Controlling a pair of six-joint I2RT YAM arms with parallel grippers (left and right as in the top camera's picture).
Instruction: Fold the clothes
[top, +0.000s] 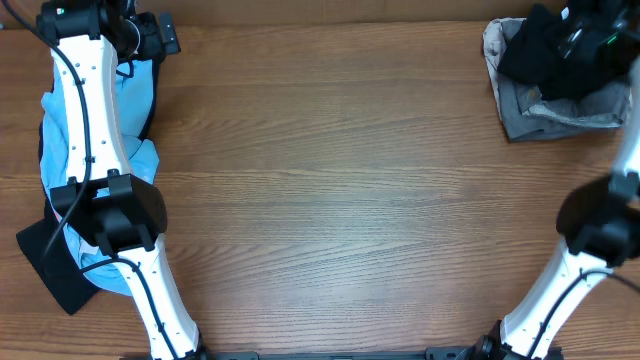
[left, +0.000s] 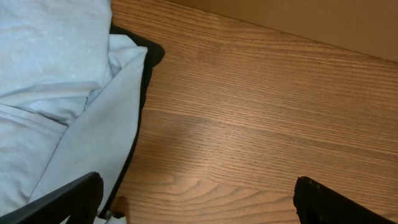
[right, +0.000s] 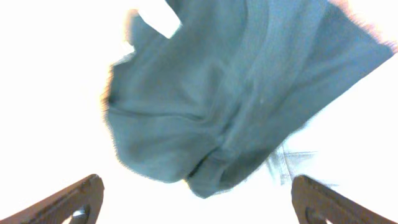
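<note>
A pile of light blue and black clothes (top: 138, 90) lies along the table's left edge, partly under my left arm. In the left wrist view the light blue cloth (left: 56, 81) fills the upper left. My left gripper (left: 199, 202) is open and empty over bare wood beside that pile. A second pile of black and grey clothes (top: 555, 85) lies at the far right corner. My right gripper (right: 198, 199) is open above a dark garment (right: 236, 93) of that pile and holds nothing.
The wooden table (top: 340, 190) stretches between the two piles. A black garment corner (top: 45, 265) sticks out at the front left. The right wrist view is overexposed around the garment.
</note>
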